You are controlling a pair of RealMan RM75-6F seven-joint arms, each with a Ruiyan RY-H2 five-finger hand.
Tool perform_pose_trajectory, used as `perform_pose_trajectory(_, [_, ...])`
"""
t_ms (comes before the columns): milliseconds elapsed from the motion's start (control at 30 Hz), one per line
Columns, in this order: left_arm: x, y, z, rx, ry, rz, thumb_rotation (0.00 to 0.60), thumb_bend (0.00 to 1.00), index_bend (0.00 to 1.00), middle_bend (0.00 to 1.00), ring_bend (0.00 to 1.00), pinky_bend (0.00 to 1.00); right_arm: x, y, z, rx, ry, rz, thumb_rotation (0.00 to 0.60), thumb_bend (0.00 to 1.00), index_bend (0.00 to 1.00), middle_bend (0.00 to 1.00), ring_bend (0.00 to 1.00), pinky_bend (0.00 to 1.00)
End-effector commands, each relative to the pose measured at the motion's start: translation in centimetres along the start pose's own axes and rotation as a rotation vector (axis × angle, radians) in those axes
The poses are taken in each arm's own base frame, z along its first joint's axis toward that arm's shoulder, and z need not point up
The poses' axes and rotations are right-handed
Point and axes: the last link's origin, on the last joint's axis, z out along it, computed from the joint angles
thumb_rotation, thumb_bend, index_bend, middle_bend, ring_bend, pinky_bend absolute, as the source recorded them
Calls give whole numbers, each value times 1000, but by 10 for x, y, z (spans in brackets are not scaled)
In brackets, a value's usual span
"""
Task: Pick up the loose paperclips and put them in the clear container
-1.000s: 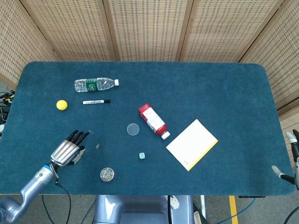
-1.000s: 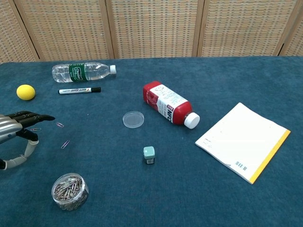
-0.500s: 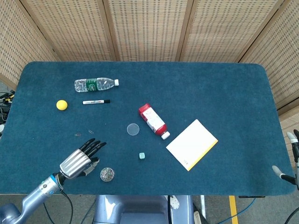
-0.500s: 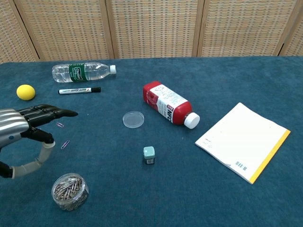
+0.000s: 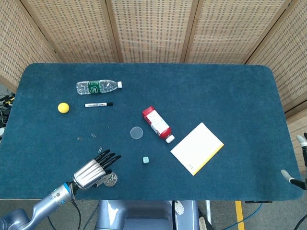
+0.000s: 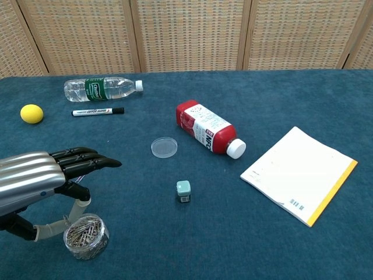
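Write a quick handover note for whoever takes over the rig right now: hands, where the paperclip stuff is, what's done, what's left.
Left hand: over the clear container, fingers extended; whether it holds a paperclip cannot be told.
Right hand: barely in view at the table's right edge; state unclear.
Clear container: near front-left edge, already holding many clips.
Loose paperclips: at least two on the cloth, behind the left hand.
Left: collect those and drop them in.
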Motion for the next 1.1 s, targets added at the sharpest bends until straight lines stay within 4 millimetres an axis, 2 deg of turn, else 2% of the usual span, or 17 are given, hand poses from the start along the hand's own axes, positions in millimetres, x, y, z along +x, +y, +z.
perform_pose_trajectory(33, [1,-1,2,1,1,-5,600,415,596,0,0,0,0,0,0,1,-1,0,600,0,0,0,0,0])
perform_pose_trajectory(133, [1,-1,4,-3,-11,-21,600,366,352,0,0,0,0,0,0,0,0,1,600,0,0,0,0,0])
perform_pose_trajectory(200, [3,-1,5,-8,-22,-36,600,321,301,0,0,0,0,0,0,-2,1,2,600,0,0,0,0,0])
perform_pose_trajectory(467, [7,-2,4,-11,-39,-36,600,302,297,0,0,0,1,1,0,-3,3,5,600,0,0,0,0,0])
perform_pose_trajectory(600, [17,-11,2,25,5,-42,600,302,332,0,0,0,1,1,0,-3,4,6,600,0,0,0,0,0])
perform_pose_trajectory(700, [25,-25,2,77,35,-45,600,302,355,0,0,0,1,1,0,-1,4,7,600,0,0,0,0,0])
perform_pose_trajectory(833, [34,-53,5,183,71,-72,600,306,384,0,0,0,2,0,-1,1,5,7,600,0,0,0,0,0])
perform_pose_trajectory(867, [34,-74,4,260,76,-78,600,318,388,0,0,0,2,0,-1,0,6,7,600,0,0,0,0,0])
perform_pose_trajectory(1000, [27,-112,1,400,57,-85,600,409,404,0,0,0,1,0,-1,1,3,5,600,0,0,0,0,0])
perform_pose_trajectory(1100, [24,-130,0,468,52,-100,600,417,426,0,0,0,1,0,0,3,1,3,600,0,0,0,0,0])
